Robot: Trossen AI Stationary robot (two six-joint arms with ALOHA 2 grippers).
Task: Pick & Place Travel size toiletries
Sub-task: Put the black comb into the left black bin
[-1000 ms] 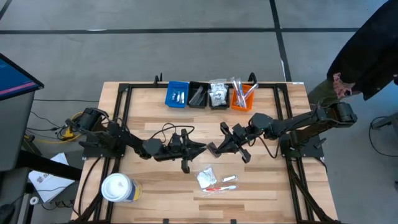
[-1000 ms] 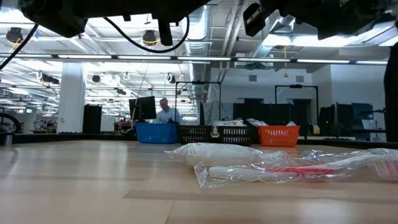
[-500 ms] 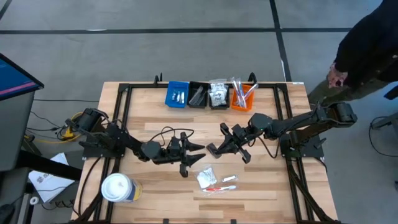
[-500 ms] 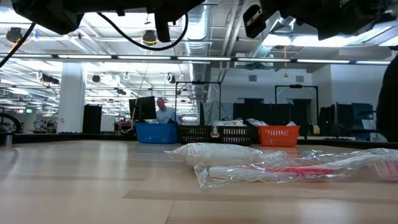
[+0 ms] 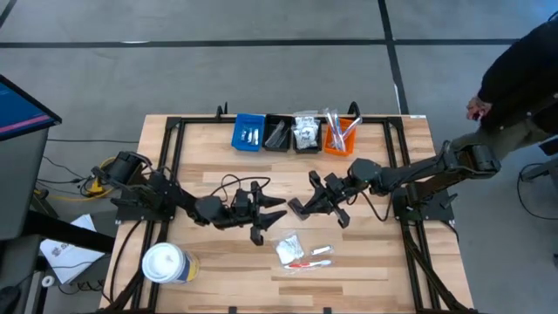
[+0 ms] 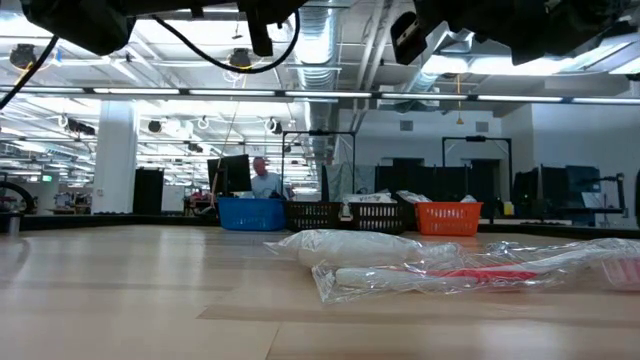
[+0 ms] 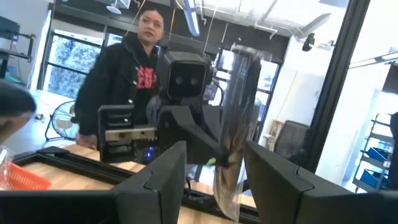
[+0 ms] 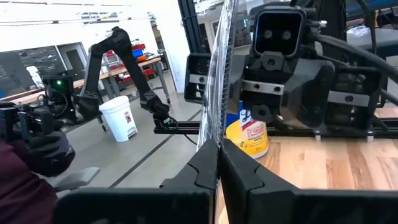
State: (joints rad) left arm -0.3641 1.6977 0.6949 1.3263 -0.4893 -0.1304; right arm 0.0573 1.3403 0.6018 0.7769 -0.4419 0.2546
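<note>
A clear plastic sachet [image 7: 234,106] with a dark comb-like thing inside stands upright in the air over the middle of the table. My right gripper [image 5: 295,208] is shut on it; the right wrist view shows the sachet [image 8: 219,74] edge-on. My left gripper [image 5: 277,212] faces it from the table's left, open. Its two fingers [image 7: 163,177] stop just short of the sachet without touching it. More toiletries lie flat near the front edge: a white sachet [image 5: 289,249] and a wrapped red and white stick [image 5: 311,258]. My right gripper pinches the sachet's lower half [image 8: 217,134] between its two shut fingers. The fingers come in level from the table's right. The sachet stands upright above and a little below the fingers, lifted clear of the table.
Along the far edge stand a blue bin [image 5: 248,133], a black bin [image 5: 278,133], a bin of white sachets [image 5: 306,133] and an orange bin [image 5: 340,135]. A white tub [image 5: 166,263] stands at the front left. A person [image 5: 523,78] stands beyond the right far corner.
My left gripper has opened: its fingertips, close together at the sachet a second ago, now stand apart. Both arms have stayed in place, and the sachet remains upright in my right gripper.
</note>
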